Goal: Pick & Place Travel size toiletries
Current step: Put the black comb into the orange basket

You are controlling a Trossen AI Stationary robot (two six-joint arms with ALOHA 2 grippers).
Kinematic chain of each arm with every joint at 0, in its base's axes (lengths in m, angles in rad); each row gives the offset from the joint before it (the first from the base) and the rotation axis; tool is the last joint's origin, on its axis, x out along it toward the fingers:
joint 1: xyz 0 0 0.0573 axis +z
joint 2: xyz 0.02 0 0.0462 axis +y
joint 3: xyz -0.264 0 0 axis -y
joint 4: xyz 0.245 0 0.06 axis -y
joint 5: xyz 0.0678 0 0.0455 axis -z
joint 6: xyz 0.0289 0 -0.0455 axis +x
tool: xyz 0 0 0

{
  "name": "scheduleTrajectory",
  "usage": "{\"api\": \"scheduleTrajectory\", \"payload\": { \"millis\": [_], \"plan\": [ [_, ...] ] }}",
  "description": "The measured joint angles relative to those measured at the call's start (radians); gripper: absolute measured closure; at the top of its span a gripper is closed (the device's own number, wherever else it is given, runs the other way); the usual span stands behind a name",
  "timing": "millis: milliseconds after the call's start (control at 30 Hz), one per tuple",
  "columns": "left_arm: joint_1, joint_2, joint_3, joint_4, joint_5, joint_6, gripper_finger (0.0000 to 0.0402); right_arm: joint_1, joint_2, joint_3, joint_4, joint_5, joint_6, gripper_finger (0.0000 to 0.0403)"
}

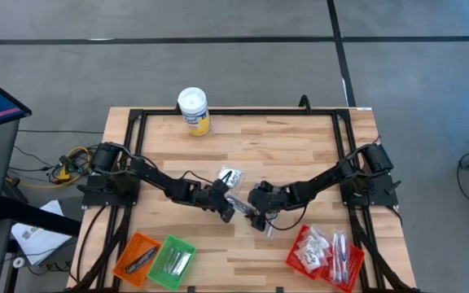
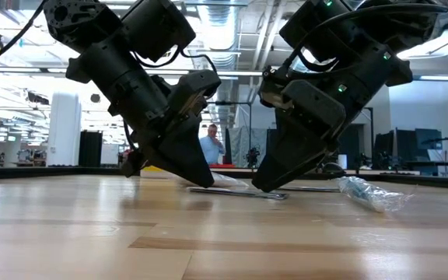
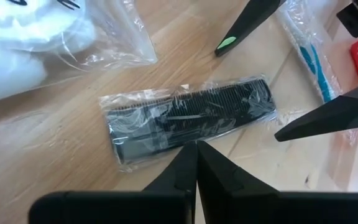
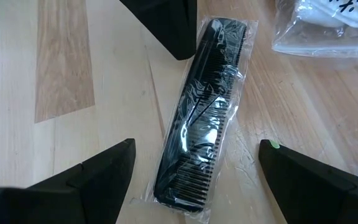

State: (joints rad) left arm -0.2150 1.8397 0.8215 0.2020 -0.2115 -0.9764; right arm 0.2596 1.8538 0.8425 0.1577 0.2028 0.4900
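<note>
A black comb (image 4: 201,112) in clear wrap lies flat on the wooden table, near its middle. My right gripper (image 4: 196,144) is open and slants down over it, one finger on each long side of the comb (image 3: 191,121), without touching. My left gripper (image 3: 196,146) is shut, its tips down at the wrap's long edge. A wrapped toothbrush (image 2: 368,193) and a clear bag with something white (image 1: 230,177) lie close by on the table. My left gripper slants down with its shut fingertips (image 3: 185,163) at the long edge of the comb's wrap (image 3: 166,148), about midway along it. I cannot tell whether they touch the wrap or only the table beside it. The comb lies flat on the table.
An orange basket (image 1: 137,256) and a green basket (image 1: 172,262) stand at the near left. A red basket (image 1: 326,254) at the near right holds several small toiletries. A white-lidded yellow canister (image 1: 194,110) stands at the far edge. A person stands in the room behind.
</note>
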Motion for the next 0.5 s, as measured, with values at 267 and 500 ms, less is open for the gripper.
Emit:
{"api": "scheduleTrajectory", "payload": {
  "millis": [267,500],
  "plan": [
    [0.019,0.002,0.000,0.001,0.000,0.000,0.0401,0.000,0.000,0.000,0.000,0.000,-0.003,0.0068],
    [0.037,0.002,0.000,0.000,0.003,0.006,0.0401,0.000,0.000,0.000,-0.004,0.000,-0.003,0.0068]
  ]
}}
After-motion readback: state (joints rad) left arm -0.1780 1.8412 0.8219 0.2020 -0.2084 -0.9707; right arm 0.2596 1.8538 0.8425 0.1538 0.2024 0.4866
